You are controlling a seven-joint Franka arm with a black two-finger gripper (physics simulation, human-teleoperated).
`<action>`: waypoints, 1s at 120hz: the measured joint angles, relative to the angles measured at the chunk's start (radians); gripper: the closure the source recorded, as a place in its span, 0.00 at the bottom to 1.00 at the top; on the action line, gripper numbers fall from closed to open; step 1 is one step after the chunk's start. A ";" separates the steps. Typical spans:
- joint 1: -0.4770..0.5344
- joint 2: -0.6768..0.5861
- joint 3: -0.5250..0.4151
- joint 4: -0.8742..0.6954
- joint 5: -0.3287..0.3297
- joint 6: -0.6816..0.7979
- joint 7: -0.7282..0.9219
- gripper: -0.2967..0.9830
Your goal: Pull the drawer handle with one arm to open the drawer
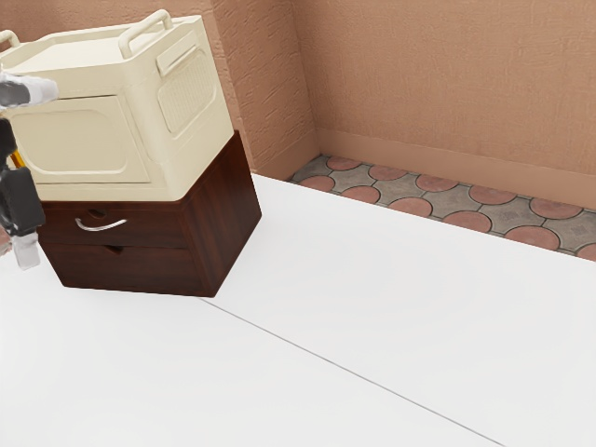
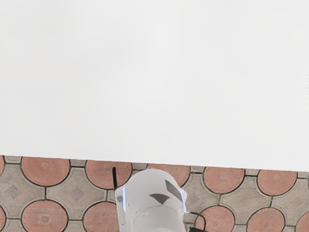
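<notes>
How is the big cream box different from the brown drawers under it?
The cream box is pale, but the brown drawers are dark and look like wood. The cream box looks taller; the brown drawers look lower. The cream box has chunky loops on top, while the brown drawers have a thin, shiny, curved handle in front. Both are boxy.

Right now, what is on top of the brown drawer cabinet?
A cream box with raised handles stands on the cabinet. The surface beneath the box is covered; I cannot see it.
</notes>
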 joint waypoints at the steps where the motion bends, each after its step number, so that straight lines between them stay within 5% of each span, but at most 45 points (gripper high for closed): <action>1: -0.001 0.002 -0.003 -0.003 0.001 0.016 0.000 0.23; 26: 0.004 0.040 -0.068 -0.066 0.019 0.248 0.007 0.23; 58: 0.168 -0.515 -0.169 -0.792 0.121 0.641 0.021 0.24; 90: 0.194 -0.585 -0.151 -0.886 0.117 0.846 0.472 0.24; 100: 0.174 -0.623 -0.082 -0.896 0.174 0.876 0.618 0.23; 120: 0.002 -0.753 0.128 -0.883 0.389 0.899 0.904 0.23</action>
